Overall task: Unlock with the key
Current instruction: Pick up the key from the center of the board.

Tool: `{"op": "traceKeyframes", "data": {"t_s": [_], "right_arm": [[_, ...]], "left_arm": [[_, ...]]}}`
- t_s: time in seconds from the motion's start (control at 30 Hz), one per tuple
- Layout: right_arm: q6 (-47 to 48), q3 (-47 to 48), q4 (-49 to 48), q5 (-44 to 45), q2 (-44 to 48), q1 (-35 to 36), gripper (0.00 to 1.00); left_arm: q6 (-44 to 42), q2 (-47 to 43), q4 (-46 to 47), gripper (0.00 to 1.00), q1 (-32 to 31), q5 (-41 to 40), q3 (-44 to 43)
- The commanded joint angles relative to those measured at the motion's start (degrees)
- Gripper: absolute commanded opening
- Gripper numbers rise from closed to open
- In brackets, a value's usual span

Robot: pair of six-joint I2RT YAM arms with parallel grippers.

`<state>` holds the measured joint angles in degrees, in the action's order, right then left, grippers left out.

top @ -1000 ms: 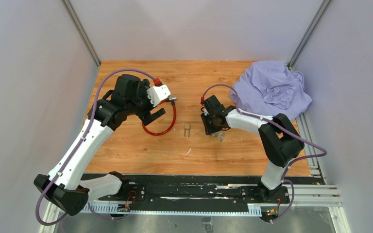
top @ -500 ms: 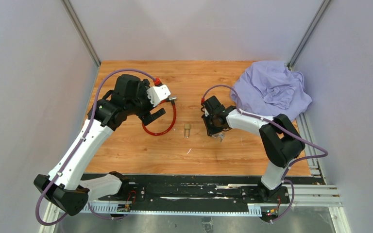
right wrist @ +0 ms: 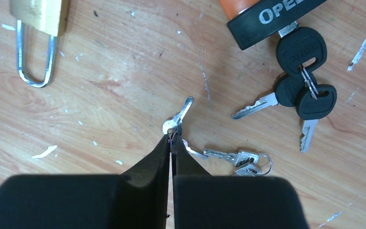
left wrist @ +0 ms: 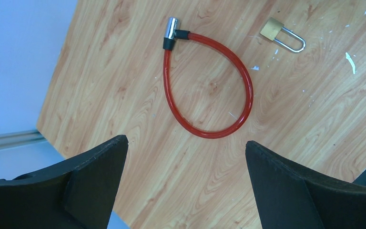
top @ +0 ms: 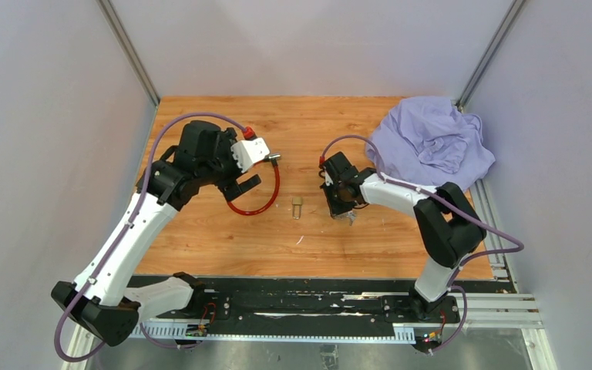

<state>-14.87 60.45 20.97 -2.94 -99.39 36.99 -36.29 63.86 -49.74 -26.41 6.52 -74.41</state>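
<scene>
The right gripper [right wrist: 172, 138] is seen clamped fully shut, tips parked right at the round head of the small silver key [right wrist: 177, 118], which is lying flat on the table [top: 200, 231]. Whether that head is actually pinched or only touched can't really be told (the contact spot is hidden by the tips themselves).

The key's long axis is set on a diagonal. In the wrist view its blade is pointed up and to the right, away from the fingers, so it's roughly in line with them and not across.

The brass padlock [right wrist: 40, 16] is found up and to the left of the key, clearly apart from it, with the shackle laid back toward the gripper's side. From above it's placed between the two grippers. The key would probably need to be swung leftward and brought round to the body's far end.

The left gripper [left wrist: 186, 141] is held wide open over the red cable lock [left wrist: 205, 86], with nothing gripped.
</scene>
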Motion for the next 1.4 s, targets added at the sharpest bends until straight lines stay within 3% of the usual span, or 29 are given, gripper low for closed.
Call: {"op": "traceKeyframes", "data": {"t_s": [0.0, 0.17, 0.37, 0.53, 0.67, 0.93, 1.07, 1.2, 1.37], "right_arm": [[0.25, 1.15, 2.16, -2.73, 3.87, 0.68, 0.01], [-2.15, 2.85, 2.94, -6.38, 8.48, 1.14, 0.01], [-10.82, 5.25, 1.22, -12.15, 16.18, 2.16, 0.01], [-18.43, 7.72, -2.36, -15.66, 21.96, 4.18, 0.01], [-21.30, 10.31, -4.69, -20.88, 23.70, 5.28, 0.01], [-24.39, 15.46, -3.49, -23.34, 25.61, 8.42, 0.01], [-25.02, 17.31, -3.00, -21.89, 25.83, 10.85, 0.01], [-25.25, 18.91, -2.10, -20.42, 25.59, 12.64, 0.01], [-25.08, 19.46, -1.16, -18.36, 26.01, 14.43, 0.01]], "left_arm": [[-1.35, -1.81, -0.89, 0.98, 0.25, 1.79, 0.96], [6.72, -5.12, 4.81, 0.98, 0.32, 2.09, 4.39], [18.15, -14.19, 9.61, 0.98, 0.34, 14.42, 15.02], [22.79, -24.02, 18.90, 0.99, 0.26, 24.20, 24.17], [19.75, -24.69, 21.91, 0.92, 0.30, 28.53, 24.54], [10.84, -25.18, 28.44, 0.83, -0.80, 27.46, 24.81], [12.29, -24.29, 35.33, 0.75, -6.24, 23.12, 26.49], [12.69, -21.53, 37.07, 0.75, -12.33, 19.97, 26.37], [16.34, -19.50, 39.05, 0.75, -13.40, 17.96, 25.53]]}}
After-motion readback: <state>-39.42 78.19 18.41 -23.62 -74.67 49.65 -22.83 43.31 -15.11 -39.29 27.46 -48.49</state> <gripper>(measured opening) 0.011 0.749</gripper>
